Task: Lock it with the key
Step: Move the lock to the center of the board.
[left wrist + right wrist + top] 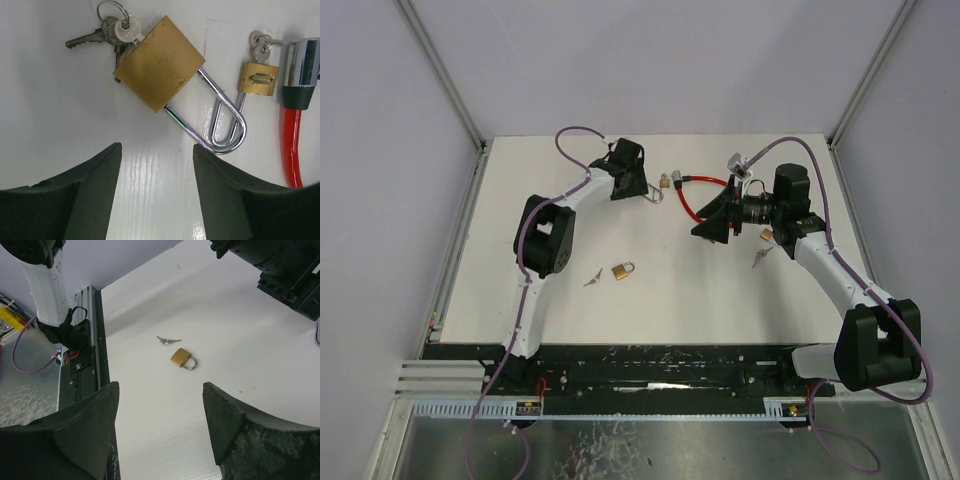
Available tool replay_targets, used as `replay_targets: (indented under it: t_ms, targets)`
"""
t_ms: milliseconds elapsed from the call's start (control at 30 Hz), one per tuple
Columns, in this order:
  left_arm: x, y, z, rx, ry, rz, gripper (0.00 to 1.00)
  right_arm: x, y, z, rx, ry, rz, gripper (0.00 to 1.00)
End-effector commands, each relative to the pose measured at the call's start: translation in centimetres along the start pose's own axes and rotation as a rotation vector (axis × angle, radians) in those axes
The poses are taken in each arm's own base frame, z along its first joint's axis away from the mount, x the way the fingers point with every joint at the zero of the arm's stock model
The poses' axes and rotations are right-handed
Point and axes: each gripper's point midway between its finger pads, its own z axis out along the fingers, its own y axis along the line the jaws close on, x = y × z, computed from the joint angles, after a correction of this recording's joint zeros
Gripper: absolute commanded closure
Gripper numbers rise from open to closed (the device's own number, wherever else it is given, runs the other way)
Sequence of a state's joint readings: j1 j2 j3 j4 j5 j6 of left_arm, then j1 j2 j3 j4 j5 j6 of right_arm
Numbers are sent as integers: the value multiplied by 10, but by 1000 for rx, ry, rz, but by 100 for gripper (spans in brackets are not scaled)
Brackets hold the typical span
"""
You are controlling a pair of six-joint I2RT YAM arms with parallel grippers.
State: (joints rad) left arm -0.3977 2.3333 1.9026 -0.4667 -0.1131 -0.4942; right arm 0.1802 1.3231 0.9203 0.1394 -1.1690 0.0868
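In the left wrist view a large brass padlock lies flat on the white table with its long shackle closed. A key on a ring sits in its base. A small brass padlock with its own keys is hooked through that shackle. My left gripper hovers just below the shackle's bend, open, with only bare table between its fingers. My right gripper is open and empty beside the red cable lock. From above, my left gripper covers most of the large padlock.
Another small padlock and a loose key lie mid-table, also seen from above as padlock and key. A further small lock and key lie under the right arm. The red cable's chrome end is right of the locks.
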Motion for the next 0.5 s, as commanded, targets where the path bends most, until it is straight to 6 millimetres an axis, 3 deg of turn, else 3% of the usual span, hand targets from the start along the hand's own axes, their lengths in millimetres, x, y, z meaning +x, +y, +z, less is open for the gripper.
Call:
replay_targets:
  t_ms: [0, 133, 467]
  targets:
    - [-34, -15, -17, -21, -109, -53, 43, -11, 1, -2, -8, -13, -39, 26]
    - [-21, -11, -2, -107, -69, -58, 43, -12, 2, -3, -5, -16, -42, 26]
    - [-9, -20, 10, -144, -59, 10, 49, -15, 3, -5, -5, -21, -42, 26]
